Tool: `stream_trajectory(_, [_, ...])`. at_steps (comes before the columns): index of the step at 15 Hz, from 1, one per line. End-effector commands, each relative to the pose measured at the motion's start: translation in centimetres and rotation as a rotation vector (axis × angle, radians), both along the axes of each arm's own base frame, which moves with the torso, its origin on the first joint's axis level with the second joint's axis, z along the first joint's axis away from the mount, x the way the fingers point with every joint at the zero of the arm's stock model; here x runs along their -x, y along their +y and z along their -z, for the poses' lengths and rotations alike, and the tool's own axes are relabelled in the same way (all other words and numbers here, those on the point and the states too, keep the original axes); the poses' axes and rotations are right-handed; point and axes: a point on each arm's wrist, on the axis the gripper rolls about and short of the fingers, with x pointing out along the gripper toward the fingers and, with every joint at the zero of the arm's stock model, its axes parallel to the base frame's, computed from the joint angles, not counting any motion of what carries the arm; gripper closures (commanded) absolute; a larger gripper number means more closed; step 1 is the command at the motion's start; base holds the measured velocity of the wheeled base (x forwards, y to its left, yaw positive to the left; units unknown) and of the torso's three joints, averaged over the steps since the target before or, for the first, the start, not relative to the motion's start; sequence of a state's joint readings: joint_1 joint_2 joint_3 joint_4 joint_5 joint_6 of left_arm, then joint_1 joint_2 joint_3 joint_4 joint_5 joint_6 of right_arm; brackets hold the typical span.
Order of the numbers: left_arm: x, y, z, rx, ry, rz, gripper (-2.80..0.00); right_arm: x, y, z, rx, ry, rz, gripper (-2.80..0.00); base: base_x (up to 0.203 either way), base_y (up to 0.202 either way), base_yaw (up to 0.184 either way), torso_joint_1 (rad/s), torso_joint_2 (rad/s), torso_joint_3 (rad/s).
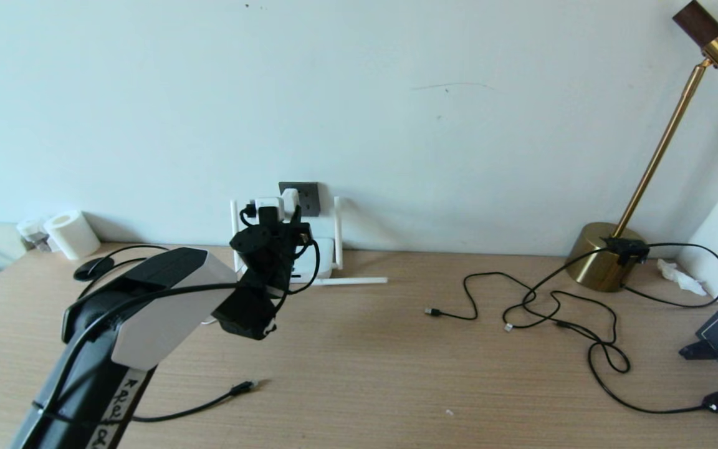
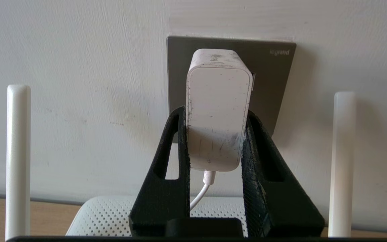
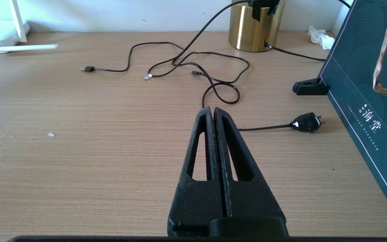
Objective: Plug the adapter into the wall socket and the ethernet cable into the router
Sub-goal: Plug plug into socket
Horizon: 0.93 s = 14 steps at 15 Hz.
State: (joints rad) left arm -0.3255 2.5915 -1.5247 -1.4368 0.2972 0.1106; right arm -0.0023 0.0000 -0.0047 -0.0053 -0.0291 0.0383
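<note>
My left gripper [image 2: 215, 112] is shut on the adapter [image 2: 218, 107], a scuffed white block held upright by its lower half. The adapter's thin white cord [image 2: 202, 191] hangs down between the fingers. It is directly in front of the dark grey wall socket [image 2: 270, 80]; whether its pins are in is hidden. In the head view the adapter [image 1: 288, 201] is at the wall socket [image 1: 306, 196]. Below lies the white router [image 2: 106, 215] with upright antennas [image 2: 18, 158]. The ethernet cable's plug [image 1: 245, 387] lies loose on the desk near me. My right gripper [image 3: 212, 110] is shut and empty, low over the desk.
A brass lamp base [image 1: 605, 265] stands at the back right, with thin black cables [image 1: 552, 312] sprawled before it and a black mains plug [image 1: 717, 402]. A dark green bag [image 3: 364, 84] stands at the right edge. One router antenna [image 1: 349, 282] lies flat. A paper roll [image 1: 72, 234] sits back left.
</note>
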Motion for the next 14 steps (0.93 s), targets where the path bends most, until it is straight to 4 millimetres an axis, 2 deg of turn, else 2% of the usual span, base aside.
stream_trajectory(1, [-0.32,-0.09,0.02,0.006,-0.020,-0.001,0.00,0.00,0.00,-0.01,0.000,-0.001,-0.001,0.00,0.000,0.000,0.000,0.000,0.00,0.000])
stream_trajectory(8, [-0.59,-0.09,0.85,0.001,-0.007,-0.003,0.00,0.00,0.00,-0.01,0.000,-0.001,0.001,0.00,0.000,0.000,0.000,0.000,0.00,0.000])
stream_trajectory(14, [-0.85,0.22,0.50,0.006,-0.021,-0.011,0.00,-0.01,0.00,-0.01,0.000,0.001,-0.001,0.00,0.000,0.000,0.000,0.000,0.00,0.000])
